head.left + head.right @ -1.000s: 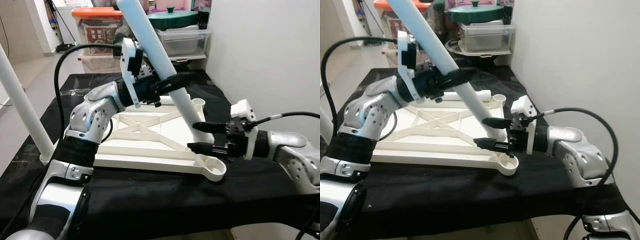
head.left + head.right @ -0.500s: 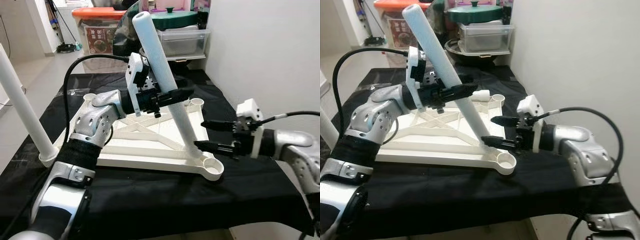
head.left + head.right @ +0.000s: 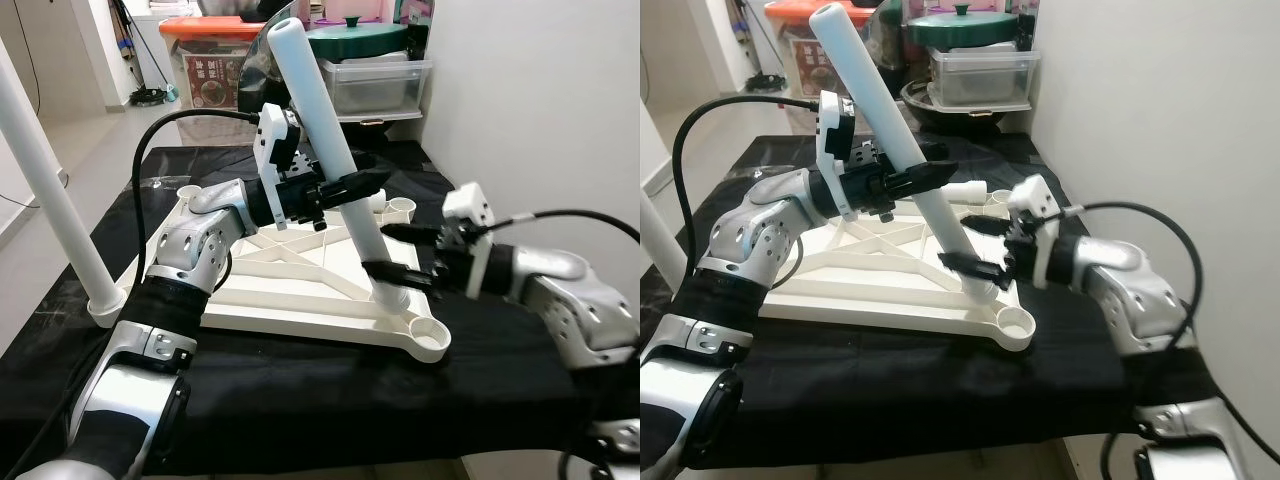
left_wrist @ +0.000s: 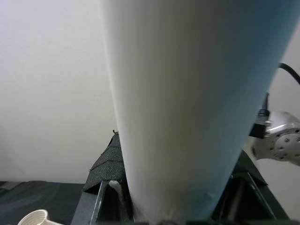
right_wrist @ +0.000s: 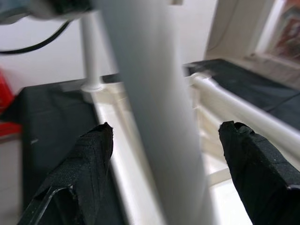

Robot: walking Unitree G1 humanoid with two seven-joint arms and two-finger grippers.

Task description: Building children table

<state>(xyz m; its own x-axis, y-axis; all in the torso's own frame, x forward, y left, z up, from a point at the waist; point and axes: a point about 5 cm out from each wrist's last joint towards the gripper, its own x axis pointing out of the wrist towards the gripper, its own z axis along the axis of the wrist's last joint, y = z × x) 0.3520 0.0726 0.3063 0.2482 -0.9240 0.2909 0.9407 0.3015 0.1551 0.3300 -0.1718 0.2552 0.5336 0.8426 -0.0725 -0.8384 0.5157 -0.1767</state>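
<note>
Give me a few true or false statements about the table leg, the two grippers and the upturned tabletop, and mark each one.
1. The left gripper is clamped on the white leg. True.
2. The right gripper is shut tight on the leg. False: its fingers stand open on either side of the leg's lower end.
3. The leg stands upright. False: it tilts.
4. The tabletop frame lies on a black cloth. True.

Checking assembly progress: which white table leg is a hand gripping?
The slanted leg at the frame's near right corner, held by the left hand; the other leg stands untouched at the left corner.
</note>
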